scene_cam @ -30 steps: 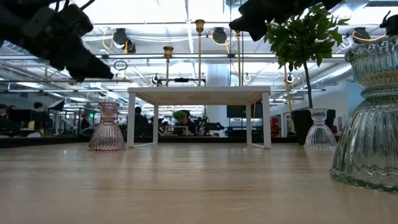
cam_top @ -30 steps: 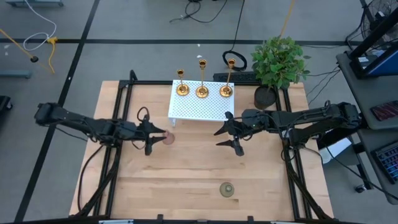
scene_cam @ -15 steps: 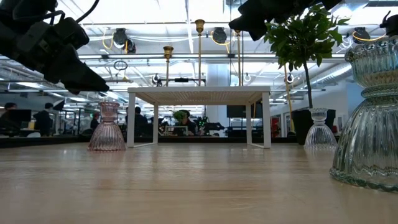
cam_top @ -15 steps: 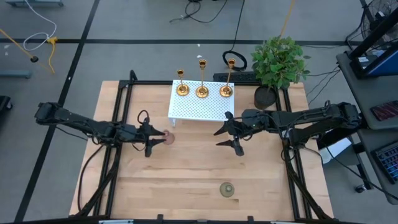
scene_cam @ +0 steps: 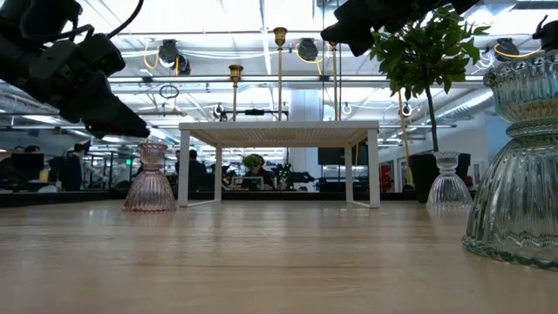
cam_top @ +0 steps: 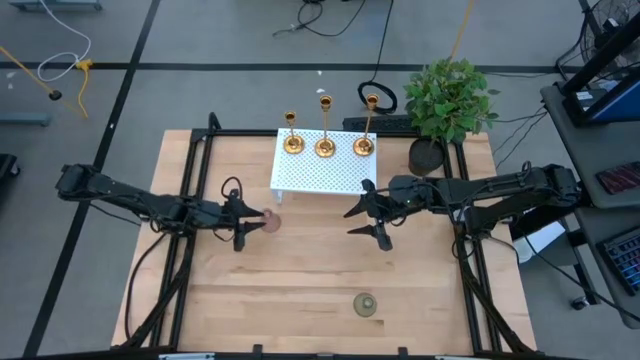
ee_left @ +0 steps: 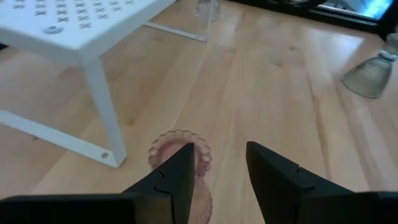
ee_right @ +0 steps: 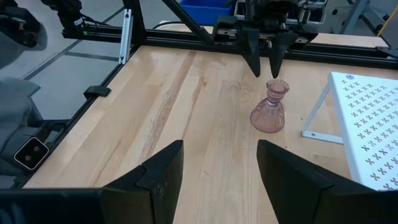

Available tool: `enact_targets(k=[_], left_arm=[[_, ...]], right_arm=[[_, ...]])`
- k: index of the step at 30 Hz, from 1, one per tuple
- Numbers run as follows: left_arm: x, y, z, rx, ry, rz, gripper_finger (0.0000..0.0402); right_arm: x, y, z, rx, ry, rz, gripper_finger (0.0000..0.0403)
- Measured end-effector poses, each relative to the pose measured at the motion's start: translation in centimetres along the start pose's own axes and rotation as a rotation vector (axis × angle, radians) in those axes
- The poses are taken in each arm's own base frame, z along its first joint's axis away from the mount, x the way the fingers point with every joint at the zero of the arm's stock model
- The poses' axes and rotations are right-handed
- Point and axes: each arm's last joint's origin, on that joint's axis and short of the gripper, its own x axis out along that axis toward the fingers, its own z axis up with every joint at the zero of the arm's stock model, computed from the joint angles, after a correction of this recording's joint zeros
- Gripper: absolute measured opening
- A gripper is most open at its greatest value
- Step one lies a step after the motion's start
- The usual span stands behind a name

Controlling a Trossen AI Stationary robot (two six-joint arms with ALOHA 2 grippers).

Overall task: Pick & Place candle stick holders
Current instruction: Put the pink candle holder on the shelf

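Note:
Three gold candlesticks [cam_top: 291, 143], [cam_top: 324, 146], [cam_top: 363, 145] stand on their round bases on a white perforated stand [cam_top: 318, 177] at the table's far side; two of their cups show in the low view [scene_cam: 235, 71], [scene_cam: 279, 36]. A pink ribbed glass holder [cam_top: 270, 222] stands on the table by the stand's left near leg. My left gripper [cam_top: 243, 221] is open, its fingers hovering just above and beside the pink holder's top [ee_left: 177, 144], apart from it in the right wrist view [ee_right: 277, 86]. My right gripper [cam_top: 366, 217] is open and empty, raised near the stand's right near corner.
A clear ribbed glass holder [cam_top: 364, 304] stands near the table's near edge and looms large in the low view [scene_cam: 519, 166]. Another clear holder [scene_cam: 449, 183] stands by the potted plant [cam_top: 447, 100] at the far right. Bare wood lies between the arms.
My left gripper has gone down toward the pink glass holder, staying open. The holder and the candlesticks have kept their places.

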Motion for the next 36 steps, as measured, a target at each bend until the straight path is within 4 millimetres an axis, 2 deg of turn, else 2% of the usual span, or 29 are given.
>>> enact_targets(k=[8,14,25,36], left_arm=[[0.0,0.3,0.0,0.047,-0.023,0.088,0.0216],[0.0,0.7,-1.0,0.036,0.075,0.134,0.0256],[1.7,0.3,-1.9,0.014,0.135,0.157,0.0253],[3.9,-0.1,-2.3,0.052,0.102,0.187,0.0253]], right_arm=[[0.0,0.0,0.0,-0.005,0.000,0.000,0.0196],[0.0,0.0,0.0,-0.005,0.001,0.000,0.0196],[0.0,0.0,0.0,-0.005,0.000,0.000,0.0196],[0.0,0.0,0.0,-0.005,0.000,0.000,0.0196]])
